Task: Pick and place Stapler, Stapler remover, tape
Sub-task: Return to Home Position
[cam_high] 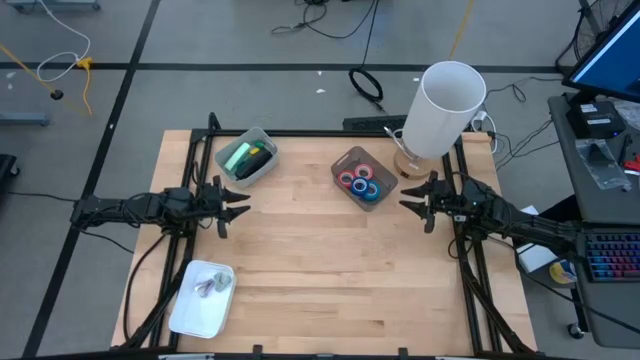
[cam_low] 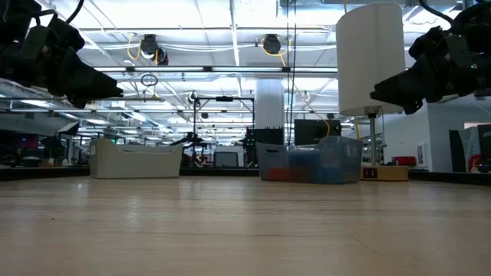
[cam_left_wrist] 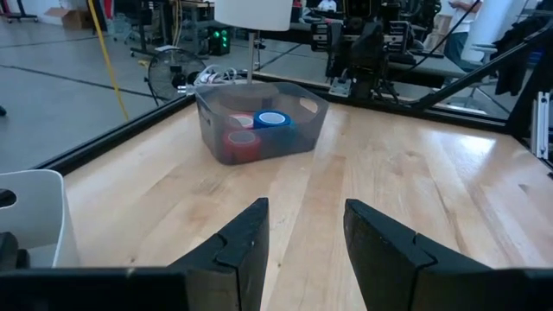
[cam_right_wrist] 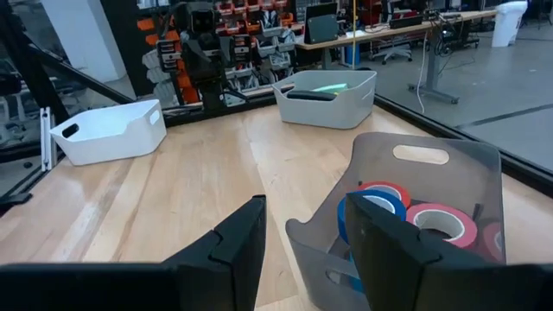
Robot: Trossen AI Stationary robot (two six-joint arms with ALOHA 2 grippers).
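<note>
Red and blue tape rolls point(cam_high: 360, 181) sit packed together in a dark translucent bin point(cam_high: 345, 155) near the counter's point(cam_high: 330, 270) back edge. A green stapler point(cam_high: 238, 156) and a black stapler point(cam_high: 256, 160) lie side by side in a grey bin point(cam_high: 262, 134) toward the back left corner. Small staple removers point(cam_high: 209, 287) lie in a white bin point(cam_high: 195, 315) at the front left corner.

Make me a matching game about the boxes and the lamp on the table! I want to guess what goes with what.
Things:
1. white bin
2. light grey bin
3. dark see-through bin
4. lamp

Matches:
a. tape rolls inside
b. staple removers inside
c. staplers inside, one green and one black
d. stands at the far right corner of the table

Pairs: 1-b, 2-c, 3-a, 4-d
</note>
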